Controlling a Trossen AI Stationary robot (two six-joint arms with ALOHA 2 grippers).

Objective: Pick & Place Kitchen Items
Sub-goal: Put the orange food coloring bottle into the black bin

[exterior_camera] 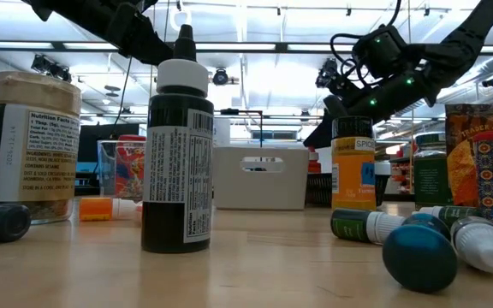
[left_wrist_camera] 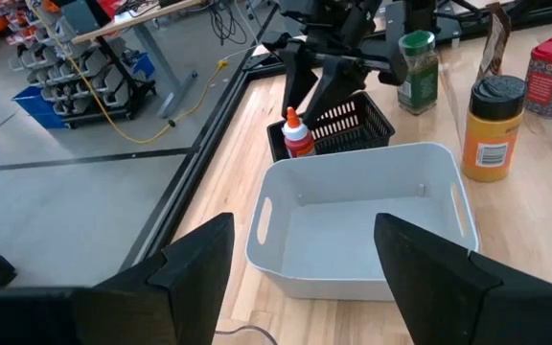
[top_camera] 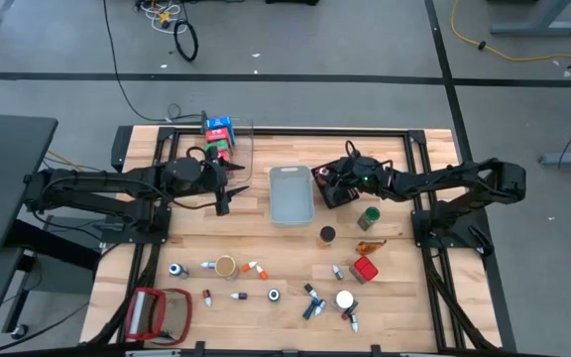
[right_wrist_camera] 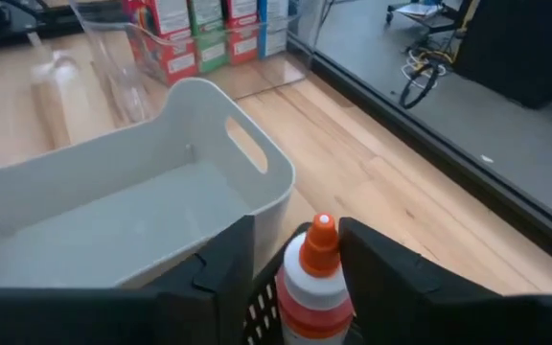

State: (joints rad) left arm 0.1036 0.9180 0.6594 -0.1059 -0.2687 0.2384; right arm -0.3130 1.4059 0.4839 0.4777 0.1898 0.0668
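two dark fingers of the right gripper stand parted on either side of a small white bottle with an orange cap, upright in the black mesh basket below them. the left gripper hovers open to the left of the pale grey plastic bin.

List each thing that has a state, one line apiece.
Left gripper: open, empty, left of the grey bin.
Right gripper: open around the orange-capped bottle.
Orange-capped bottle: upright in the black basket.
Grey bin: empty.
Black basket: holds the bottle.
Clear bin: holds cartons.
Yellow spice jar: upright, capped.
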